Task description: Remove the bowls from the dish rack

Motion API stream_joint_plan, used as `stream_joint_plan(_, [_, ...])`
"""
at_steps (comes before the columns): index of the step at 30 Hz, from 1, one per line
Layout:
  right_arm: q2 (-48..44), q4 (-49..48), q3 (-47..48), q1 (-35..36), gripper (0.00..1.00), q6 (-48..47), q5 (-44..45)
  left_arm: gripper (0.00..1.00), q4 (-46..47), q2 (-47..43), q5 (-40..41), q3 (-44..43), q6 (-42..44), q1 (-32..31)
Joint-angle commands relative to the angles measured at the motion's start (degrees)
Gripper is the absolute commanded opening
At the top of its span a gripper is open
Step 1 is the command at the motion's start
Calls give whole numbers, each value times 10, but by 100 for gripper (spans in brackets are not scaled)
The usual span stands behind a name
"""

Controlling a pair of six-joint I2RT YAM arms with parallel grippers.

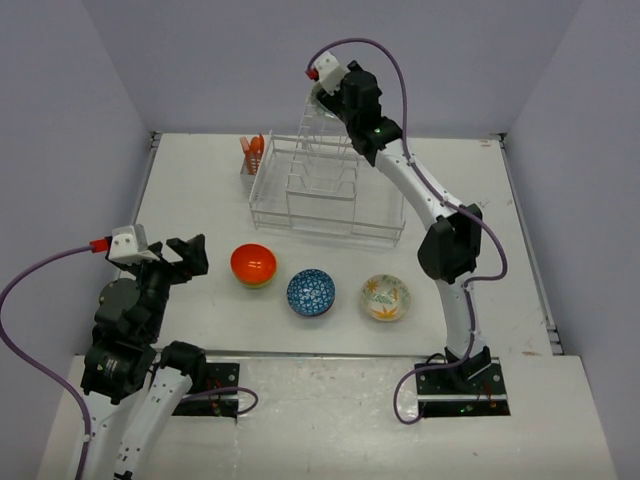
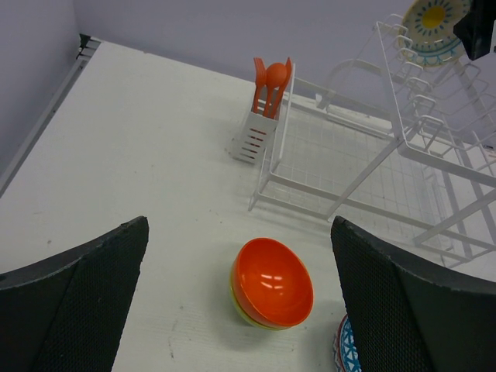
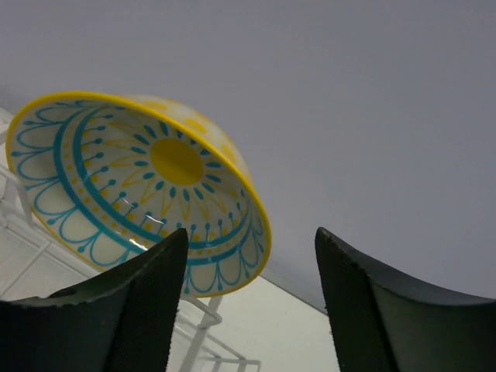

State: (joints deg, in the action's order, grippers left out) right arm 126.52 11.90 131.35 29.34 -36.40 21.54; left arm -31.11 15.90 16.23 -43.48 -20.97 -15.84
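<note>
We are at the pick of the last racked bowl: the white bowl with the yellow centre (image 3: 139, 186) stands on its edge in the tall dividers of the dish rack (image 1: 330, 180), up at 12 o'clock on the tabletop (image 1: 200, 180). In the right wrist view its open face is turned toward us. The right gripper (image 3: 252, 236) is raised to it with its jaws standing well apart and nothing clamped. One finger covers the bowl's lower rim at about 5 o'clock on the bowl, the other hangs free, and we cannot tell whether the near finger touches. To do this well, we judge that we should get the rim properly between the fingers, one inside the bowl and one on its back, before closing. Then we should lift straight up out of the wires so the tilted bowl does not catch on a divider or drag the light rack. The orange bowl (image 1: 253, 263), nested in a lime green one, the blue patterned bowl (image 1: 311, 292) and the leaf-patterned bowl (image 1: 385, 297) sit in a row near 6 o'clock. A bare spot beside them looks the sensible landing place. The left gripper (image 2: 239, 223) hovers fully open and empty at 8 o'clock, well clear.
</note>
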Motion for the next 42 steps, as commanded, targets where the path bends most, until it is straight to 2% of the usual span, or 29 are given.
stream_joint_plan(1, [8,-75,-9,-5,63,-18,3,100,12,4,-5,2,2,-2])
stream_joint_plan(2, [7,-89,-18,-5,56,-21,3,100,12,5,-6,2,2,-2])
stream_joint_plan(4, [1,-113,-35,-5,52,-24,0,100,14,6,-10,2,4,-2])
stream_joint_plan(5, [1,-115,-38,-5,42,-29,2,100,16,6,-12,3,5,-2])
stream_joint_plan(8, [6,-142,-43,-5,26,-34,8,100,17,12,-16,3,6,-2])
stream_joint_plan(12, [-2,-189,-73,-5,19,-38,17,100,17,11,-18,3,7,-2])
stream_joint_plan(19, [-7,-217,-88,-6,1,-26,30,100,18,6,-18,4,7,-2])
stream_joint_plan(30, [-89,-273,-153,-3,0,27,17,100,17,2,-16,5,7,-2])
stream_joint_plan(42, [-130,-292,-145,-3,0,54,53,100,18,1,-15,5,6,-2])
